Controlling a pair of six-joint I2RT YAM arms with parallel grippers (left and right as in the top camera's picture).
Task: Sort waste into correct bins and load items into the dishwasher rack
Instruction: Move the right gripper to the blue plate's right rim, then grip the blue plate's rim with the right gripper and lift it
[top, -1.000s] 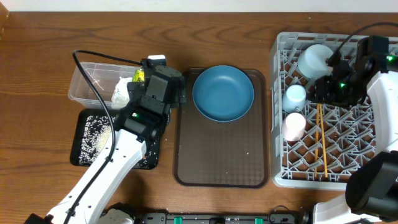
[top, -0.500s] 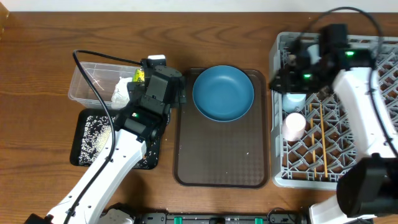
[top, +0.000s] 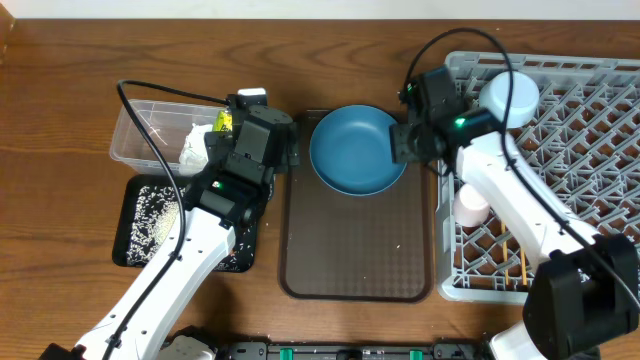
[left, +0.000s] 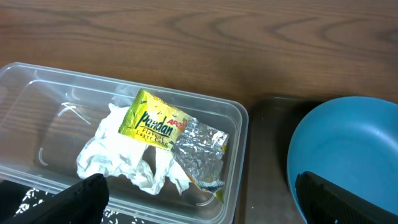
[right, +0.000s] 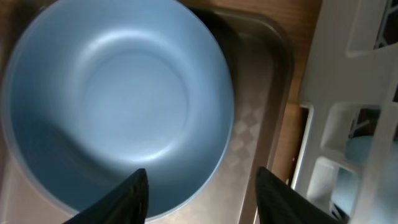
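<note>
bright even light; soft sheen on plate (right: 112, 106); right wrist view blurry

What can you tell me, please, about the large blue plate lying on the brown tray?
The large round blue plate is smooth and matte, with a shallow dished centre and a raised rim. It looks empty and clean, lying flat and right way up at the far end of the brown rectangular serving tray, the only thing visibly touching it. The right end effector is above its right rim, fingers apart, one over the plate and one over the tray; contact cannot be judged.
</note>
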